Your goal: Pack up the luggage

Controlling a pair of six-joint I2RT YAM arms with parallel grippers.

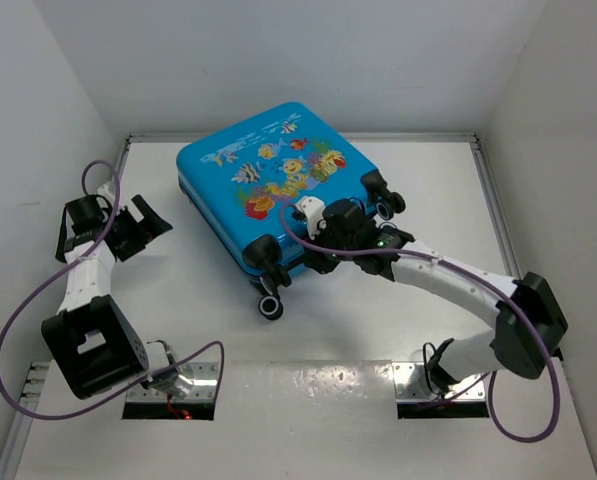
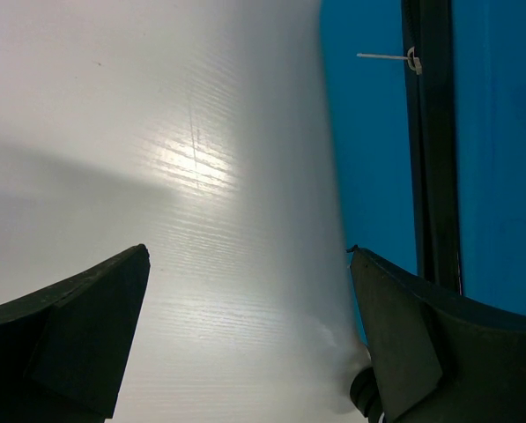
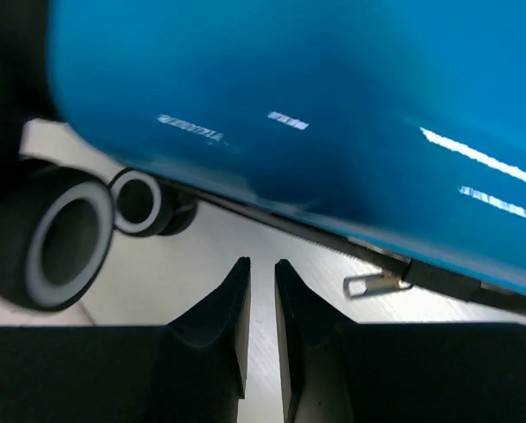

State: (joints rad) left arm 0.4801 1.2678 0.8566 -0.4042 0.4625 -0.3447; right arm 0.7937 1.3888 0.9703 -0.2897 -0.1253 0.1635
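At wheel end of blue fish-print hard-shell suitcase (image 1: 268,170), right jaws near-shut, empty, metal zipper tab (image 3: 373,284) just ahead-right; left jaws wide, empty.

Bright-blue luggage (image 1: 273,185) (colourful cartoon fish print), black wheels (image 1: 270,307)

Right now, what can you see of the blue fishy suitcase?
The luggage is a shiny bright-blue hard shell with cartoon fish printed on top. It lies flat and closed on the white table, turned at an angle. A black zipper band runs round its side, with a small metal pull. Black wheels stick out along the edge nearest the right gripper.
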